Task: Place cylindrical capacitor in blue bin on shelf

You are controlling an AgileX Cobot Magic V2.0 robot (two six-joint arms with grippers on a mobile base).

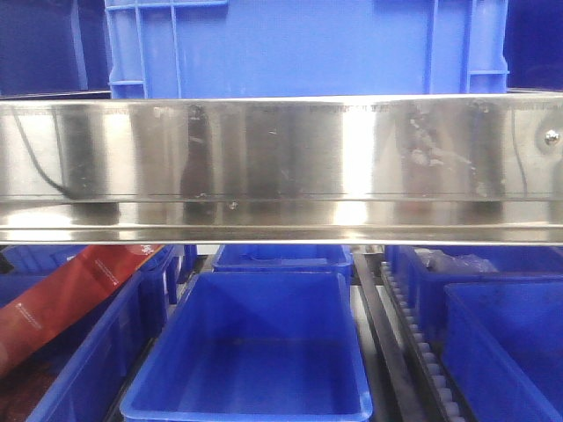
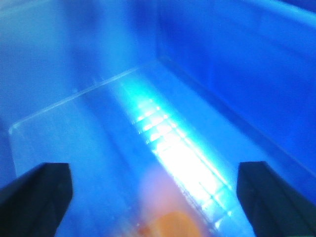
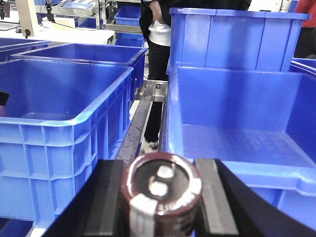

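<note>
While the right gripper (image 3: 160,207) clamps the glossy maroon-rimmed cylindrical capacitor (image 3: 176,191), two silver terminals (image 3: 157,187) up, the left gripper (image 2: 153,195) gapes wide, holding nothing, inside a smooth plastic blue bin (image 2: 222,64).

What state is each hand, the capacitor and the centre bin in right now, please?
right hand: shut on the cylindrical capacitor.
cylindrical capacitor: upright, terminals up.
left hand: open, inside a blue bin.
centre bin: empty, below the shelf rail.
</note>
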